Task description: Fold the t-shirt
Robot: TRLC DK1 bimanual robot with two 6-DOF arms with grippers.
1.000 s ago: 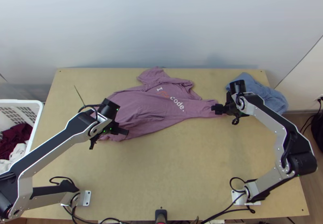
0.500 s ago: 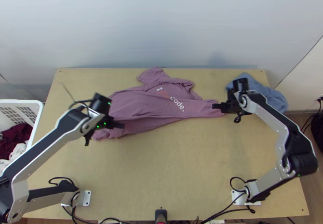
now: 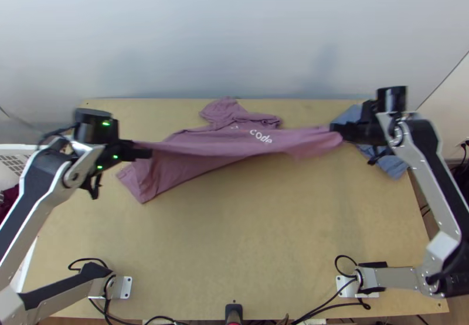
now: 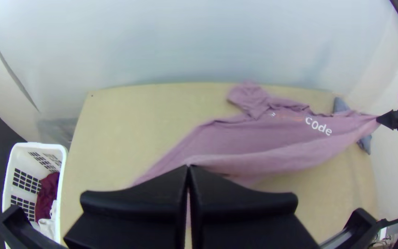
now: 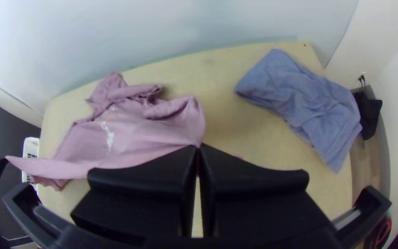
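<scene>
Across the far half of the counter (image 3: 234, 225) lies the t-shirt (image 3: 234, 149), one long side drawn taut and lifted, the rest trailing on the wood. Our left fingers (image 4: 162, 186) are closed on one end of that side, our right fingers (image 5: 162, 180) closed on the other. We judge the cloth light, soft and limp: it should drape readily but wrinkle, and may slip out if overstretched. Present grips look well placed for laying the side over evenly; the bunched sleeve (image 3: 225, 111) by the far edge wants flattening, and we would pinch it at its cuff. White laundry basket (image 4: 38, 146) stands off our left side, under that arm, so we mind the low swings. Blue cloth (image 5: 300, 97), rumpled, sits near the right fingers and could snag or crowd the spread. Dark red cloth (image 4: 48, 193) lies in the basket, no hindrance.
</scene>
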